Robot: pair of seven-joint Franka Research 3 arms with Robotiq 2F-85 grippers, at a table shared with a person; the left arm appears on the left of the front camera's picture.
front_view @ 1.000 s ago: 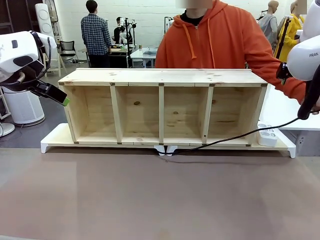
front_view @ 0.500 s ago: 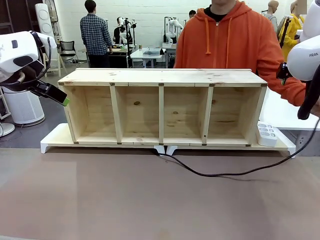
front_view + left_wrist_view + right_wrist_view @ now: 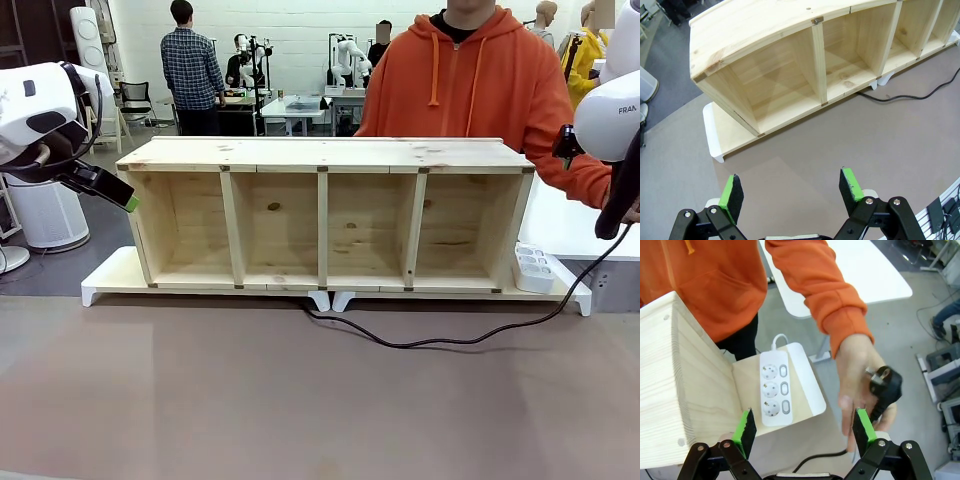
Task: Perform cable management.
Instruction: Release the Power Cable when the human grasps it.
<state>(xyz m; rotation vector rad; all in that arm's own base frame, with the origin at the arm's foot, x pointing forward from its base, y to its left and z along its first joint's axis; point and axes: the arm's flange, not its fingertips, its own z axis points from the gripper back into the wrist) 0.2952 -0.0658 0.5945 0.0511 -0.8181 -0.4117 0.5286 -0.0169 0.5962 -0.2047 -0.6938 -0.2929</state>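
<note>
At the bottom of the left wrist view the left gripper (image 3: 792,192) hangs over bare brown tabletop (image 3: 850,150) with its jaws wide and nothing between the green pads. At the bottom of the right wrist view the right gripper (image 3: 805,432) is likewise spread wide and empty; just beyond its fingertips, centre right of that frame, the person's hand (image 3: 862,382) holds the black plug (image 3: 885,385) of the cable (image 3: 820,458), whose cord drops away behind the hand.

In the front view the cable (image 3: 440,341) lies in a shallow slack curve across the lower middle of the frame, running from under the centre of the white base (image 3: 110,275) out to the right, then rising to the right edge. Behind it stands the wooden shelf (image 3: 325,210), four open compartments, on that base. A white power strip (image 3: 535,268) rests on the base's right end, beside the shelf; the person in the orange hoodie (image 3: 470,80) stands at the far side.

The cord looks light, limp and thin, likely to sag and slide through the pads unless pinched squarely. The rigid plug body offers the surest hold; otherwise, the cord just behind it.
</note>
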